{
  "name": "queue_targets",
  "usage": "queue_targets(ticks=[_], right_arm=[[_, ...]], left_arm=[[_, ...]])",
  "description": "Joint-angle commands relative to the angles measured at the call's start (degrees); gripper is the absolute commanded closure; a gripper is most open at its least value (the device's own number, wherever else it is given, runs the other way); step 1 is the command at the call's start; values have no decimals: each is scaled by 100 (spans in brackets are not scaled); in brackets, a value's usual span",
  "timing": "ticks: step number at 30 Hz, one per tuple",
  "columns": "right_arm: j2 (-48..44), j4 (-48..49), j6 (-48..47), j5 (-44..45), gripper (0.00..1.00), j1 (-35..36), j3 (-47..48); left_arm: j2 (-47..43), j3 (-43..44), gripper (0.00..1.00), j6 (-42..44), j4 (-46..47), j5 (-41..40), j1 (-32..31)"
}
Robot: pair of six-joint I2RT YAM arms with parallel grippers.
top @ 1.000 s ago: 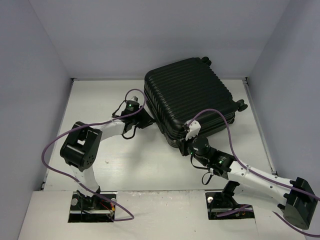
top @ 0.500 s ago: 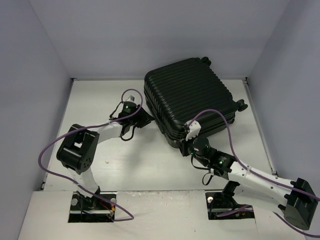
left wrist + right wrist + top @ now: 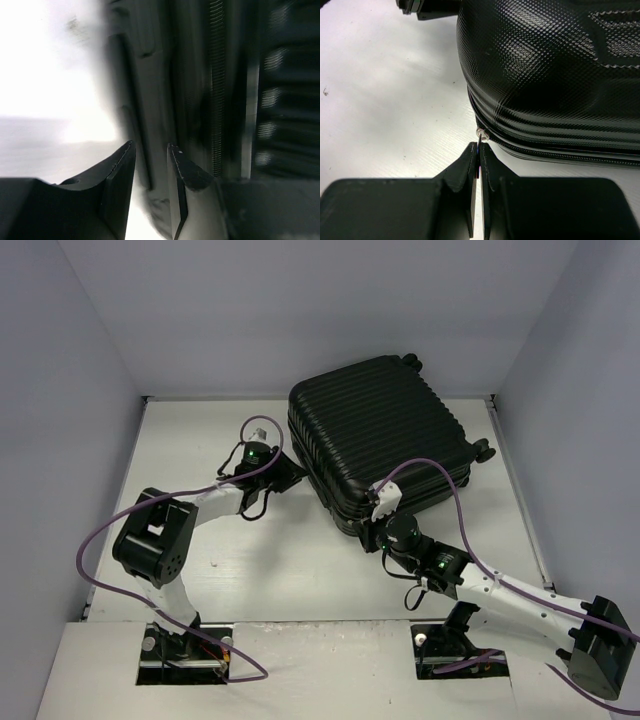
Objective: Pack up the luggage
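The right pincer [image 3: 479,146] is shut tight on the zipper pull [image 3: 480,134], at the near lower corner of the suitcase [image 3: 550,65], where the zipper line runs off to the right along the seam. The left pincer [image 3: 150,150] has its tips a little apart, right up against the suitcase's side. That view is blurred, so whether the tips touch the dark ridge behind them cannot be told.

The overhead view shows the closed suitcase [image 3: 385,435] lying flat in the upper right of the frame. The left pincer [image 3: 293,472] is at its left edge and the right pincer [image 3: 368,530] at its near corner. One wheel [image 3: 484,452] sticks out close to the right wall. The bare white table [image 3: 200,430] lies open to the left of the suitcase and along the lower middle. Only the right wrist view shows the shell's fine pebbled grain, but both wrist views show the zipper teeth. Pale lilac walls [image 3: 300,310] close in the table on three sides.
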Motion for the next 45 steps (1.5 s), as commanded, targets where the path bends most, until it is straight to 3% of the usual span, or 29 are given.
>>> queue_targets(ticks=[1,6,8,23,30,45], right_arm=[[-46,418,63,-224,100,143,217],[-55,409,54,-224,100,134,217],[-63,409,71,-216,100,143,217],[209,523,-43,-286,100,204,402],[551,821,-210,-119,100,406,621],[1755,1709,-500,865,100,1083,1307]], left_arm=[[-247,103,73,-371,1374,297,-69],[-448,68,74,-389,1481,297,-52],[-484,295,73,-284,1001,262,-52],[579,481,75,-274,523,288,-61],[869,858,98,-186,549,288,-175],[597,262,100,-310,1375,262,-649]])
